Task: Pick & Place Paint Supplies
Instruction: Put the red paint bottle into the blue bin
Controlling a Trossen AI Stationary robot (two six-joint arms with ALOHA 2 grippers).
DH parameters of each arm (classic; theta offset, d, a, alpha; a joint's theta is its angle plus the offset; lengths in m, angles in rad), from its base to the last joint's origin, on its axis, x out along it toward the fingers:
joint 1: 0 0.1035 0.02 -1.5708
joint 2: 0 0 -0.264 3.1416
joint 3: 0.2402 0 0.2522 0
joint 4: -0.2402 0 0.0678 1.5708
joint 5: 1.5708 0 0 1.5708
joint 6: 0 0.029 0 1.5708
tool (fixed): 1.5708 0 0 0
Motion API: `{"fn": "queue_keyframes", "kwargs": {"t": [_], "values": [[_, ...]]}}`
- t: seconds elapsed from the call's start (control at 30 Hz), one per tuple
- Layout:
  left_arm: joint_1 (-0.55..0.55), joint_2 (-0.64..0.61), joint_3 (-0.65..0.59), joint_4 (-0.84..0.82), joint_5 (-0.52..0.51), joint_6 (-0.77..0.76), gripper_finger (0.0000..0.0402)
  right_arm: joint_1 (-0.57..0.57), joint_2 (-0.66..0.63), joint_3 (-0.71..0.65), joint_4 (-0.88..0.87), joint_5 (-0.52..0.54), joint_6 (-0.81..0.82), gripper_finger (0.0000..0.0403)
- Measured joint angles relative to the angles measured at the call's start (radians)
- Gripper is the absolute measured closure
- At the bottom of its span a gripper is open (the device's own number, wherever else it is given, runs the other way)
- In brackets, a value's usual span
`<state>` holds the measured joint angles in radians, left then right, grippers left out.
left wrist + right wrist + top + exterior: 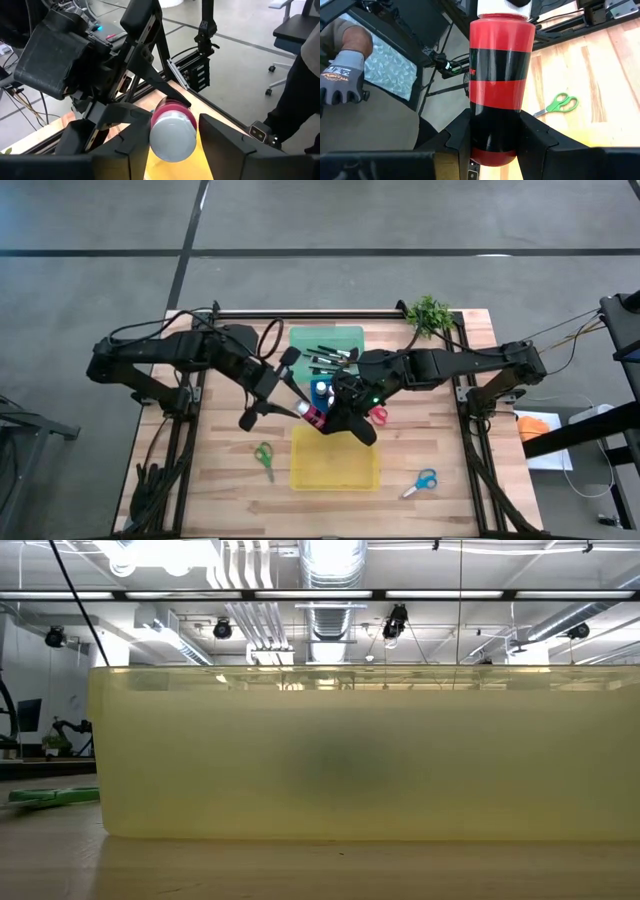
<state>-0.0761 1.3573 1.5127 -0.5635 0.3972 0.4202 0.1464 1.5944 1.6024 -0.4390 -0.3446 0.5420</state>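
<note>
Right wrist: glossy cylindrical red bottle (495, 85), clamped

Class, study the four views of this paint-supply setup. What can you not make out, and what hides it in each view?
- Low view: the yellow tray wall fills the picture, hiding whatever is behind it.
- High view: the right arm covers part of the blue tray.
- Left wrist view: the magenta bottle's body is hidden behind its cap and the fingers.
- Right wrist view: the red bottle's cap is cut off.

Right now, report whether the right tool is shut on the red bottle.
Shut: the right tool has a finger on each side of the red bottle, pressing it.
</note>
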Motion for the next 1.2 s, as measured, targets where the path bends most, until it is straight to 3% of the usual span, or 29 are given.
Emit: {"fn": "queue_keyframes", "kwargs": {"t": [0.2, 0.33, 0.67, 0.77, 0.93, 1.07, 1.2], "values": [[0.000, 0.008, 0.000, 0.002, 0.000, -0.026, 0.0238, -0.003, 0.000, 0.000, 0.002, -0.001, -0.010, 0.0293], [0.000, 0.008, 0.000, 0.008, 0.001, -0.028, 0.0280, -0.002, 0.000, 0.000, 0.004, -0.008, -0.010, 0.0293], [0.006, 0.001, 0.008, -0.045, -0.001, -0.023, 0.0281, -0.003, 0.002, 0.000, 0.011, 0.013, 0.027, 0.0290], [0.007, -0.011, 0.016, -0.089, -0.013, -0.022, 0.0281, -0.004, 0.002, 0.000, 0.017, 0.033, 0.056, 0.0266], [0.012, -0.033, 0.013, -0.228, -0.024, -0.027, 0.0281, -0.004, -0.002, 0.001, 0.003, 0.040, 0.084, 0.0192], [0.013, -0.031, 0.004, -0.333, -0.104, -0.007, 0.0281, 0.005, -0.007, 0.002, -0.060, 0.040, 0.094, 0.0149], [0.013, -0.006, -0.013, -0.343, -0.200, -0.005, 0.0281, 0.018, -0.019, 0.002, -0.169, 0.094, 0.096, 0.0135]]}}
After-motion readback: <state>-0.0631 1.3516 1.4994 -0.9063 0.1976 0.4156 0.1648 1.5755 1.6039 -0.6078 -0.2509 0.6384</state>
